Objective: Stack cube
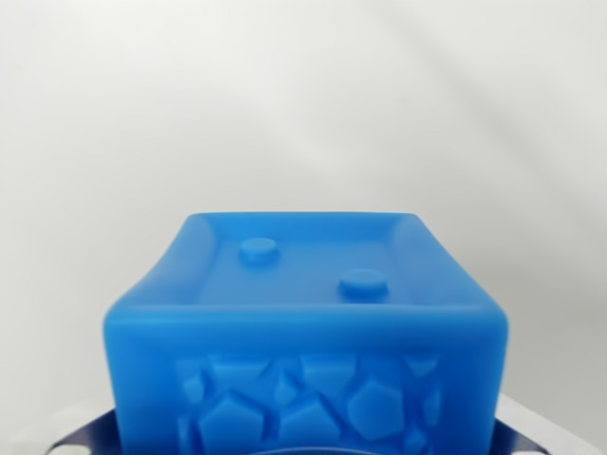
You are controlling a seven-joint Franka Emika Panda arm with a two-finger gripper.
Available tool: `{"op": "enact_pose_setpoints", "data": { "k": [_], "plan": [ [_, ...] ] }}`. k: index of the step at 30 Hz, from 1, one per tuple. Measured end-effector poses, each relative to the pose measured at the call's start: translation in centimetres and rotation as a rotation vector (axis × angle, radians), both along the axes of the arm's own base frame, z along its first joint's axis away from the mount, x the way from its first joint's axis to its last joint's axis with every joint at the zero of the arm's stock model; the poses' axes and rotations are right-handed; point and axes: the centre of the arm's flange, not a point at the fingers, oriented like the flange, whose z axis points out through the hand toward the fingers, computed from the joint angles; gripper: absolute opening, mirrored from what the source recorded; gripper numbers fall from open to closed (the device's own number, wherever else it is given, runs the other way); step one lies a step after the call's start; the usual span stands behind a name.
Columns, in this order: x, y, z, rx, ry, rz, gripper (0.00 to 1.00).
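1. the tool [303, 445] shows only as metal slivers at the bottom corners; whether it grips i cannot tell.
2. the blue cube [308, 336] sits dead centre right against the camera, between those slivers (patterned face toward the lens, two studs on top).
3. beyond lies bare pale worktop [303, 104]; no second cube shows, so the stacking target's direction is unknown.
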Motion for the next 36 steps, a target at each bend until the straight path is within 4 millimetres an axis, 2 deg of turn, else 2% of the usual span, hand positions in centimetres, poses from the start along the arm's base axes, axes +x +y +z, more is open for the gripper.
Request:
{"op": "enact_pose_setpoints", "data": {
  "k": [36],
  "plan": [
    [2.7,6.3,1.1,0.000,-0.002,0.027,0.00]
  ]
}}
